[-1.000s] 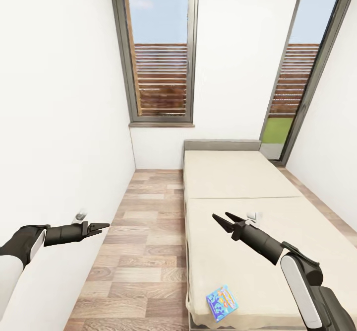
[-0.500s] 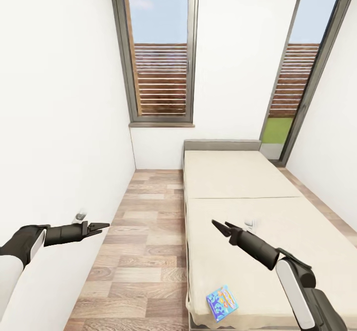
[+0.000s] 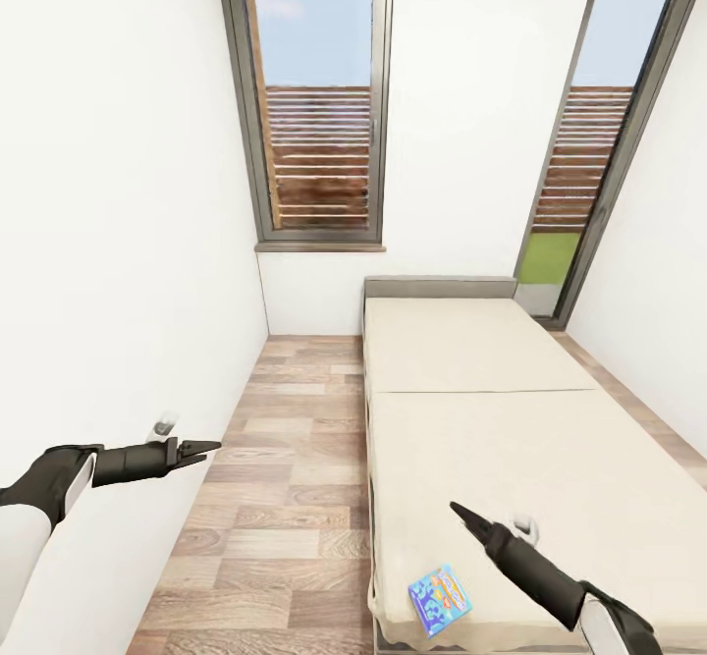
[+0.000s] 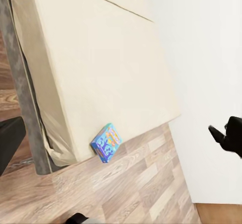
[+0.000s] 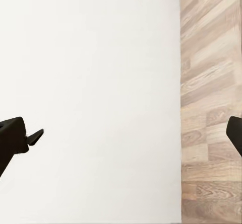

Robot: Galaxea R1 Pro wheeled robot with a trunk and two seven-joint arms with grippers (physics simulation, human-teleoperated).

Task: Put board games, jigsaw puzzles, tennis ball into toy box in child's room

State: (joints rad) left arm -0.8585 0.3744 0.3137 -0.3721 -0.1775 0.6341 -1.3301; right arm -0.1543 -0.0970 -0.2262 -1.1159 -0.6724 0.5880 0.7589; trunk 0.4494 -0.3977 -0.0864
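A small, mostly blue board game (image 3: 439,599) lies flat on the beige bed (image 3: 471,360), close to its near left corner; it also shows in the left wrist view (image 4: 106,142) at the mattress edge. My right gripper (image 3: 463,519) hovers over the bed a little beyond and to the right of the game, apart from it. In the right wrist view its fingers (image 5: 20,136) stand wide apart with nothing between them. My left gripper (image 3: 201,450) hangs over the wood floor by the left wall, and its fingers (image 4: 227,133) are spread and empty.
A strip of wood-plank floor (image 3: 295,459) runs between the white left wall (image 3: 118,243) and the bed. Two tall dark-framed windows (image 3: 319,105) stand at the far end. The bed's grey headboard (image 3: 440,288) meets the back wall.
My right arm has pulled back and dropped lower, bringing its gripper from mid-bed toward the near end by the blue board game. The left arm has barely moved.
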